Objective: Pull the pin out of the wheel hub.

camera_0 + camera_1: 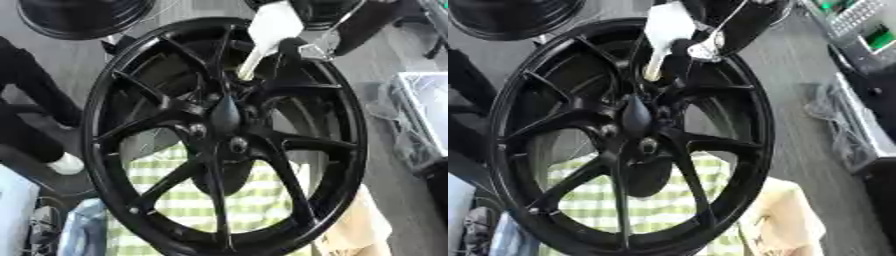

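Green checked cloth [188, 200] behind glossy black spoked wheel hub [229, 120].

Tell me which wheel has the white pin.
The big wheel filling the middle: the white pin sticks into its upper half. The other wheel, at the top left edge, shows no pin.

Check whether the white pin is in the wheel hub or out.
Cannot tell. The white pin slants down between the spokes of the wheel hub; its tip's seating is not visible.
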Tool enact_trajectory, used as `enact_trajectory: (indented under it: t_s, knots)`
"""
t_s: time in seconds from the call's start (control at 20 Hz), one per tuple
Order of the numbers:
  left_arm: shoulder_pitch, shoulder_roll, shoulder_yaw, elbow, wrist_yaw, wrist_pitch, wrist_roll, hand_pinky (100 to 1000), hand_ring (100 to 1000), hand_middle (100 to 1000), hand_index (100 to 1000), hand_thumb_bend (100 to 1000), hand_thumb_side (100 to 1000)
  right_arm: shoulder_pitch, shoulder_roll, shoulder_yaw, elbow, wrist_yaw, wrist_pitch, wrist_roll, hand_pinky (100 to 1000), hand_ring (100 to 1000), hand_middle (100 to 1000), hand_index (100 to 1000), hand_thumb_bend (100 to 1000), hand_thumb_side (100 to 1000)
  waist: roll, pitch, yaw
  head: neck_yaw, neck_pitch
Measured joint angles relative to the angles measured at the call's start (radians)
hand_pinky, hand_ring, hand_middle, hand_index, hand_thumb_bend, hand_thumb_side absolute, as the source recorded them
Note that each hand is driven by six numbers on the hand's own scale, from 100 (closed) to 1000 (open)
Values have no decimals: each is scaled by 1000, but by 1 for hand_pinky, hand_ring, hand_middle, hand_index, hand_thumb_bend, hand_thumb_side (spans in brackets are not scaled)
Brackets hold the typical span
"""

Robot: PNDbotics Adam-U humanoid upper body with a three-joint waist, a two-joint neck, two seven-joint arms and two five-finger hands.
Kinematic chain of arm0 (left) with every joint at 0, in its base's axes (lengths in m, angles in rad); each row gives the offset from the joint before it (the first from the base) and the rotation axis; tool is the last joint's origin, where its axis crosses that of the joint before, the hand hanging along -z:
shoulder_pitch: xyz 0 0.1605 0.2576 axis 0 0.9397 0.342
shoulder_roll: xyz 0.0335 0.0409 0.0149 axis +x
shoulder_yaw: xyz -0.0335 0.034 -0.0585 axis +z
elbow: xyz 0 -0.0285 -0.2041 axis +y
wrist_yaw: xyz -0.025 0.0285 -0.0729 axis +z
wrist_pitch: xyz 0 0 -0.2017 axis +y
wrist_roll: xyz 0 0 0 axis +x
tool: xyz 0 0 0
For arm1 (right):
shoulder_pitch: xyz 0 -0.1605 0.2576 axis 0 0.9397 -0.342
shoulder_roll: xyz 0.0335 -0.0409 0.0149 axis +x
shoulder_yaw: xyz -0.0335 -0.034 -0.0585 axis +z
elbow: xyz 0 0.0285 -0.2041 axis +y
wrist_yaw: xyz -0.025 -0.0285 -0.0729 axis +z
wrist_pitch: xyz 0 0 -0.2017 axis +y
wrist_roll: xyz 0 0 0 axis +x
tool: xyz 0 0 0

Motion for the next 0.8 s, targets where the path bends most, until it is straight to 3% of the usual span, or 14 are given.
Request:
enact_trajectory:
  t_s: [0.2, 0.4, 0.6, 0.75, 0.8]
  knots:
    - [1, 0, 5, 0, 0, 1, 4, 728, 700, 695, 769, 296, 763, 83, -76, -101, -32, -78, 37, -97, 752, 594, 310, 446, 100, 100, 0, 0, -10, 10, 0]
    - [1, 0, 10, 0, 0, 0, 9, 728, 700, 695, 769, 296, 763, 226, -179, -214, -82, -140, 61, -210, 751, 594, 311, 446, 100, 100, 2, 1, -19, 23, 0]
    - [1, 0, 14, -1, -1, -1, 13, 728, 700, 695, 770, 296, 761, 468, -269, -360, -135, -183, 73, -351, 751, 593, 313, 448, 100, 100, 7, 3, -33, 40, 0]
    - [1, 0, 22, -3, -1, -2, 19, 728, 699, 695, 769, 297, 761, 664, -278, -474, -174, -159, 88, -463, 754, 604, 344, 478, 100, 105, 13, 4, -44, 52, 0]
    - [1, 0, 23, -3, -2, -3, 21, 728, 699, 695, 769, 297, 761, 717, -271, -506, -187, -134, 101, -494, 766, 626, 394, 528, 100, 121, 15, 4, -49, 55, 0]
